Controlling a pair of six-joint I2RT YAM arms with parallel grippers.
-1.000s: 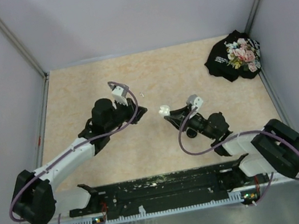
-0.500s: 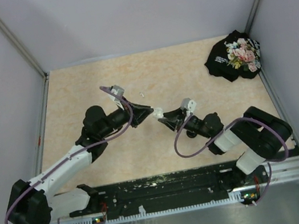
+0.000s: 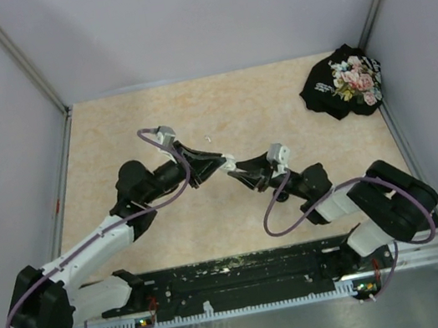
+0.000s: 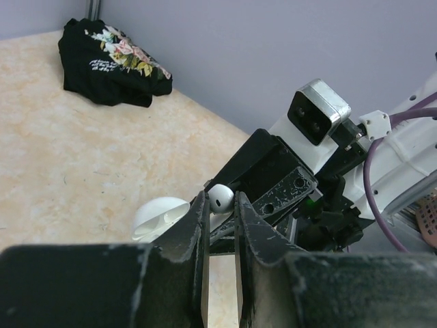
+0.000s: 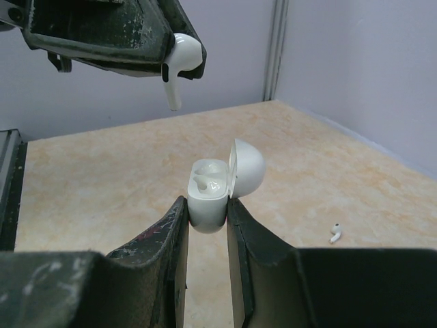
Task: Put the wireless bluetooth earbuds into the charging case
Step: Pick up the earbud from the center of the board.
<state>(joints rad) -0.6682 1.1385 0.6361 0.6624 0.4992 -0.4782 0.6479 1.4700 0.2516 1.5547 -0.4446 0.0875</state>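
White stemmed wireless earbud (image 5: 179, 63) is sitting pinched between the two black fingertips of the left hand (image 4: 220, 202). In the right wrist view it is showing at the upper left of the frame, rounded head in the grip and stem pointing down toward the table. It is hanging above and to the left of the small glossy white charging case (image 5: 208, 197), apart from it.

The right hand (image 5: 207, 213) is grasping that case by its lower body, between scuffed dark fingers, at the centre of the same frame. The case's domed lid (image 5: 247, 167) is standing open, tipped back to the right. A pale shape is showing in the open well, but what it is cannot be told.

A second small white earbud (image 5: 335, 232) is lying loose on the beige marbled table (image 5: 102, 178), at the lower right of that frame and well apart from both hands.

In the top view the two hands are meeting tip to tip near the middle of the table, with the loose earbud just above the left hand. A crumpled black cloth printed with pink flowers (image 3: 342, 83) is lying at the upper right of the table.
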